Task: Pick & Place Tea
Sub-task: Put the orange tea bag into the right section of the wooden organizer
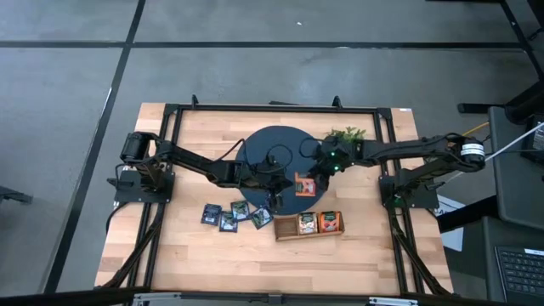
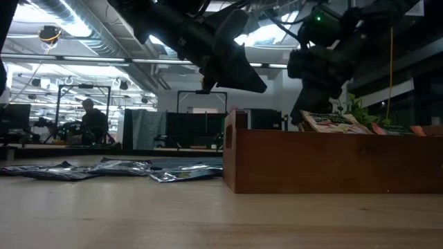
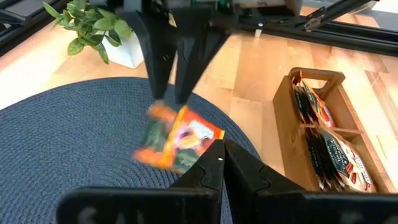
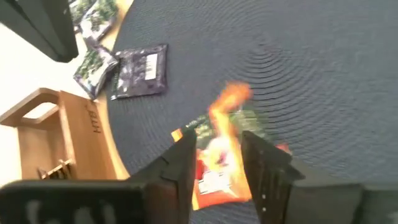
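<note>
Orange-red tea sachet [image 4: 217, 149] blurred between parted fingers of right gripper [image 4: 219, 163], apparently just let go, over round navy mat [image 1: 263, 140] behind wooden tray [image 1: 308, 225]. Left gripper [image 3: 221, 163] pinched shut, empty, just beside; right nearer.

We note an orange-red sachet [image 3: 179, 140] with green print on the dark blue ribbed mat [image 3: 68, 130], dark sachets [image 1: 235, 214] on the pale wood tabletop [image 1: 195, 255], and a brown tray [image 1: 309, 225].
</note>
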`<action>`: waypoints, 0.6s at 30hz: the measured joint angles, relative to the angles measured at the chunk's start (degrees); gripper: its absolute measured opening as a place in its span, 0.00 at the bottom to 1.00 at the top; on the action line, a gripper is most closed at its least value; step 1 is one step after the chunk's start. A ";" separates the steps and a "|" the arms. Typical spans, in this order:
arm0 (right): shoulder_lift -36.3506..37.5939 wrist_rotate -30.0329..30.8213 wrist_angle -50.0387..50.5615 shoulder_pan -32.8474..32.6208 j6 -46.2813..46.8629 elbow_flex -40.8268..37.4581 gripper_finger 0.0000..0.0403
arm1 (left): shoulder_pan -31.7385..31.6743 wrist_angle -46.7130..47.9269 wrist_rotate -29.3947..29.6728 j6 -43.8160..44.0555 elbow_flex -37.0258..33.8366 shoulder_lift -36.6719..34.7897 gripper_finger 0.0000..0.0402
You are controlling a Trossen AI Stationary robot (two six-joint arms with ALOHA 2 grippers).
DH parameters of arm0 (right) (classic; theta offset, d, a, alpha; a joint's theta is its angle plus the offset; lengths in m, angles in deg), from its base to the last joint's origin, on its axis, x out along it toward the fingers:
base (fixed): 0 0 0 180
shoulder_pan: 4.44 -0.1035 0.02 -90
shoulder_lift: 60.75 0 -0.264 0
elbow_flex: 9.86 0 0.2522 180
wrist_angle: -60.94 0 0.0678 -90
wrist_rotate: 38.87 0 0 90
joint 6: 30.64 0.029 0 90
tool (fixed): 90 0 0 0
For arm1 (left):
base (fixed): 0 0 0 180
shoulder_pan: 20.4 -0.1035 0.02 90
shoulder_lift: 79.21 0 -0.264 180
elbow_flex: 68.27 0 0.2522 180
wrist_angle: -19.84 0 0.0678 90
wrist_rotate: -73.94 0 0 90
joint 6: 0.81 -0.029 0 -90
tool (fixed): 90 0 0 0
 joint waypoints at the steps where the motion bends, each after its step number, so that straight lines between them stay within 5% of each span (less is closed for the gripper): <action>1: 0.26 0.56 1.31 0.00 -0.07 0.71 0.33 | 0.00 0.04 0.00 0.00 0.00 0.00 0.02; 8: 2.36 8.87 14.81 -1.36 -3.14 6.83 0.37 | 0.00 1.04 0.02 0.00 0.00 0.00 0.01; 18: 2.54 8.56 27.01 -6.52 -3.80 9.63 0.38 | -0.02 0.69 -3.96 -2.44 0.00 0.73 0.01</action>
